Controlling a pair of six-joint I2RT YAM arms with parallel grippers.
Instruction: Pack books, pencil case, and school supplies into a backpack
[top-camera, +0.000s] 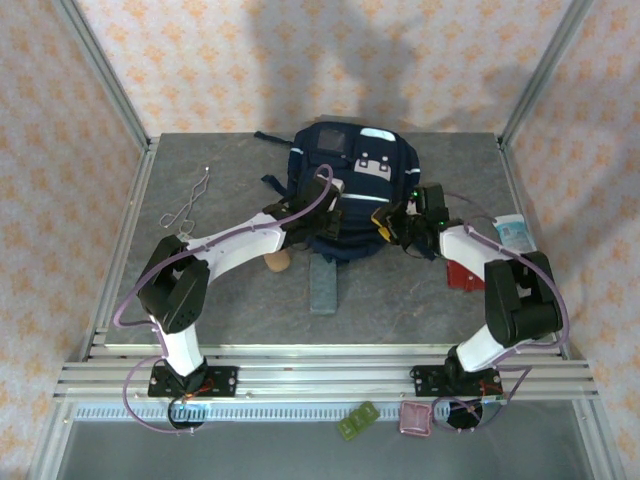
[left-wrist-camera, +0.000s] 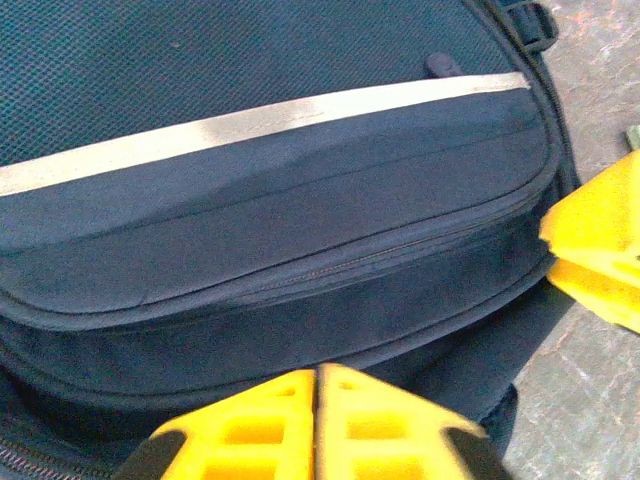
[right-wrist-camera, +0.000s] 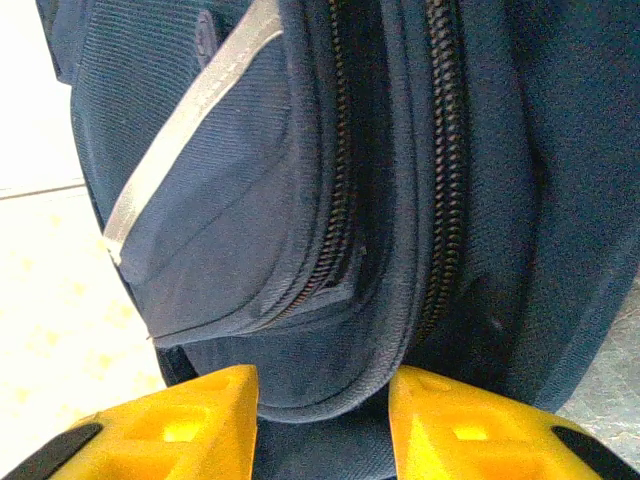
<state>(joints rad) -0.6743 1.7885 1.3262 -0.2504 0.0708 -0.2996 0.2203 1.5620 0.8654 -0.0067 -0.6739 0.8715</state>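
The navy backpack (top-camera: 345, 175) lies flat at the middle back of the table. My left gripper (top-camera: 322, 228) sits at its near left edge; in the left wrist view its yellow fingers (left-wrist-camera: 318, 372) are pressed together, shut, against the fabric (left-wrist-camera: 300, 250) with nothing visible between them. My right gripper (top-camera: 392, 226) is at the near right edge, open, its fingertips (right-wrist-camera: 322, 385) standing either side of the backpack's zipped pocket rim (right-wrist-camera: 330, 360). A tan oblong case (top-camera: 277, 262) and a grey-blue flat case (top-camera: 324, 285) lie just in front. A reddish-brown book (top-camera: 462, 273) lies under the right arm.
A thin bent wire (top-camera: 190, 207) lies at the back left. A pale blue-and-white packet (top-camera: 515, 232) sits by the right edge. A green piece (top-camera: 357, 420) and a pink piece (top-camera: 415, 420) rest below the front rail.
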